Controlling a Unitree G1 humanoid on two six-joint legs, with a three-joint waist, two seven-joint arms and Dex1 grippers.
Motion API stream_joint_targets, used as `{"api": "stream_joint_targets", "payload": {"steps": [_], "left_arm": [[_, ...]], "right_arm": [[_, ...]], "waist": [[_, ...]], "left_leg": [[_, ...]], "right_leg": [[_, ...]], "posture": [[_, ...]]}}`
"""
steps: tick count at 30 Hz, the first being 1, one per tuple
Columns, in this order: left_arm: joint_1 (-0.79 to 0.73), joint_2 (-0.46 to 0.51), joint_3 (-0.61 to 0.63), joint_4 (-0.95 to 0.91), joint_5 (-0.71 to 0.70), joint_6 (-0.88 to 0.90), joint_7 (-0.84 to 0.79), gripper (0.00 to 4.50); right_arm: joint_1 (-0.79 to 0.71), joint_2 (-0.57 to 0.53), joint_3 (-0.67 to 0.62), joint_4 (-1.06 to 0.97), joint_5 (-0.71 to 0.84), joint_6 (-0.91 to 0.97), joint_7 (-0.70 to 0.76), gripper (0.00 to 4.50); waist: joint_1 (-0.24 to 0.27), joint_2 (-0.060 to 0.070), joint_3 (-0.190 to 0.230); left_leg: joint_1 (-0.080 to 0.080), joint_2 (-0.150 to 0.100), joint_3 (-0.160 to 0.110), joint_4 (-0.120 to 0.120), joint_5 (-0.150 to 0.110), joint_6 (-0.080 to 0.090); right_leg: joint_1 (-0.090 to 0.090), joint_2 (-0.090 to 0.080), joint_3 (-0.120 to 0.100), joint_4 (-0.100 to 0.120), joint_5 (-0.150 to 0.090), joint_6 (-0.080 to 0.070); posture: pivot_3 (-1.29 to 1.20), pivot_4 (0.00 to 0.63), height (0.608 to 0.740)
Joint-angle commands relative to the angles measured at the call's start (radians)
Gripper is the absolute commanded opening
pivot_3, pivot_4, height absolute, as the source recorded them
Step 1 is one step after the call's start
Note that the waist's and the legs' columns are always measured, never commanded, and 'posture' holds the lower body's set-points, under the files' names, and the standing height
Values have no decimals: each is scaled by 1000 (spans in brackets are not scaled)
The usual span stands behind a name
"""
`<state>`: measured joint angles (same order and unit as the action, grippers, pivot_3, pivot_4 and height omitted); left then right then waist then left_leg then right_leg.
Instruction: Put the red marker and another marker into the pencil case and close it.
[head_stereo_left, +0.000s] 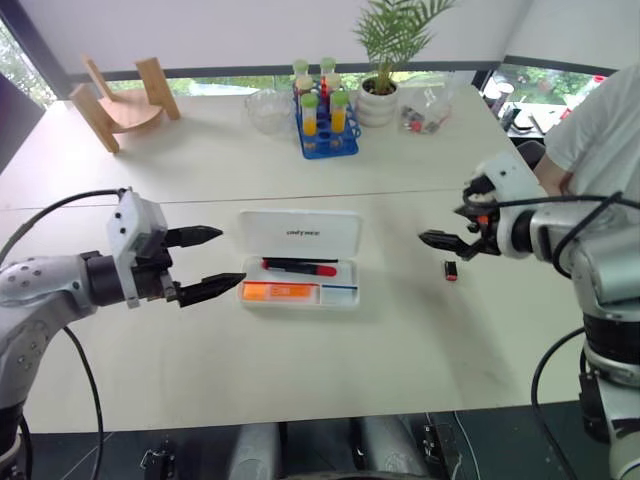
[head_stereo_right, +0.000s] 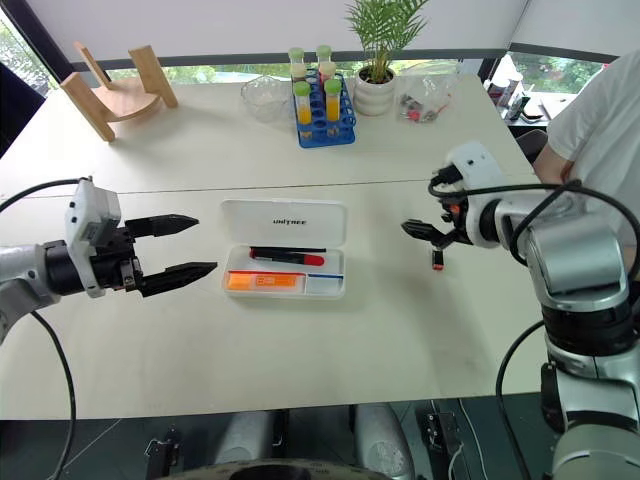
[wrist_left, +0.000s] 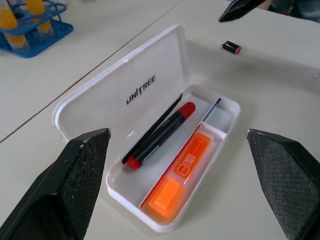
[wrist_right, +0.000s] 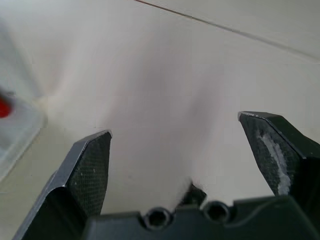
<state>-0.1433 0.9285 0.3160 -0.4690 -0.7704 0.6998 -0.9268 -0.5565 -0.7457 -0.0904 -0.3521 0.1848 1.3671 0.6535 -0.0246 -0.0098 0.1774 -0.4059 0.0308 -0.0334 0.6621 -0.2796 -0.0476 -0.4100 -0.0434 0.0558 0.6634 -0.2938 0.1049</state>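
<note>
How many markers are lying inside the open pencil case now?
2. The red marker lies in the pencil case nearer its open lid; the orange highlighter lies beside it, nearer the front wall. Nothing seems hidden.

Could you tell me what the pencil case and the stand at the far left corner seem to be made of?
The pencil case looks like glossy white plastic: smooth moulded rim, printed lettering on its lid. The stand looks like pale unpainted wood, probably matte, cut in flat slabs.

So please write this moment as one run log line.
pencil case: open | red marker: inside | orange highlighter: inside | left gripper: open, empty | right gripper: open, empty
</note>
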Motion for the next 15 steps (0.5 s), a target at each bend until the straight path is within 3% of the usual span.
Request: {"api": "stream_joint_targets", "payload": {"steps": [1, 6, 10, 15], "left_arm": [[-27, 0, -12, 21, 19, -33, -14, 4500], [-59, 3, -32, 43, 32, -41, -23, 4500], [-73, 4, -35, 45, 38, -36, -22, 4500], [-73, 9, -29, 55, 49, -35, -24, 4500]], "right_arm": [[96, 74, -54, -29, -54, -15, -144, 4483], [231, 208, -71, -24, -82, -43, -275, 4483], [276, 254, -73, -18, -77, -56, -324, 4483], [291, 278, -103, -63, -43, 5, -332, 2085]], "waist": [[2, 0, 0], [3, 1, 0], [4, -2, -2], [12, -2, -2]], "left_leg": [[0, 0, 0, 0, 0, 0], [-1, 0, 1, 0, 0, 0], [4, 0, 0, 0, 0, 0], [11, 0, 0, 0, 0, 0]], "right_leg": [[0, 0, 0, 0, 0, 0], [-1, -1, 1, 0, 0, 0], [5, 0, 0, 0, 0, 0], [12, 0, 0, -1, 0, 0]], "posture": [[0, 150, 740], [0, 150, 740], [0, 150, 740], [0, 150, 740]]}}
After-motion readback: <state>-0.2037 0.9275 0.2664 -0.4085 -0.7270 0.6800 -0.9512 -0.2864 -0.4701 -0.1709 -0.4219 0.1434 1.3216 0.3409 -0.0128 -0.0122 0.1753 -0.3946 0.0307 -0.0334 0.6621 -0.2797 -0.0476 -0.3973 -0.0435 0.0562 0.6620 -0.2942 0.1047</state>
